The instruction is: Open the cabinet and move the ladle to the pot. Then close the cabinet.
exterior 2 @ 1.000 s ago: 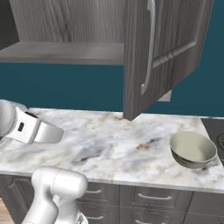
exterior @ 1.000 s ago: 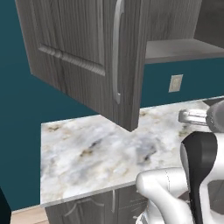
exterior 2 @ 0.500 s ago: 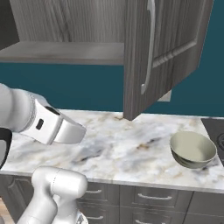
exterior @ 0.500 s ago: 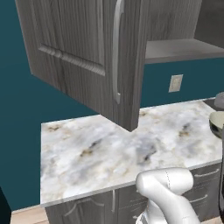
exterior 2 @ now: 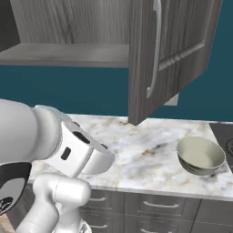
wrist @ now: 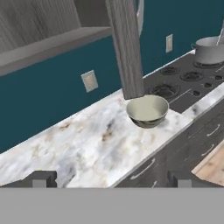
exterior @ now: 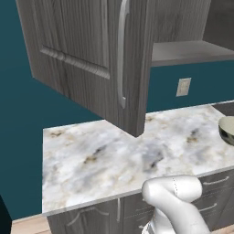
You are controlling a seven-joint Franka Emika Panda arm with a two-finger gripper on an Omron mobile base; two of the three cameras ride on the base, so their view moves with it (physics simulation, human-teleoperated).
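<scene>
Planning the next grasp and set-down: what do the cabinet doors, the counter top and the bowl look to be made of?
The cabinet: dark grey wood by its streaky grain, matte, with a slim silvery bar handle, probably metal.
The counter top: white stone with grey and tan veining, apparently marble, smooth.
The bowl: dark and patterned outside, pale olive inside; a soft sheen suggests metal, though glazed ceramic can't be ruled out.

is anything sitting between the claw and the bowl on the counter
Nothing visible does. In the hand view, just bare marble counter lies between the open claw and the bowl. The open cabinet door hangs higher than the bowl, above the counter.
</scene>
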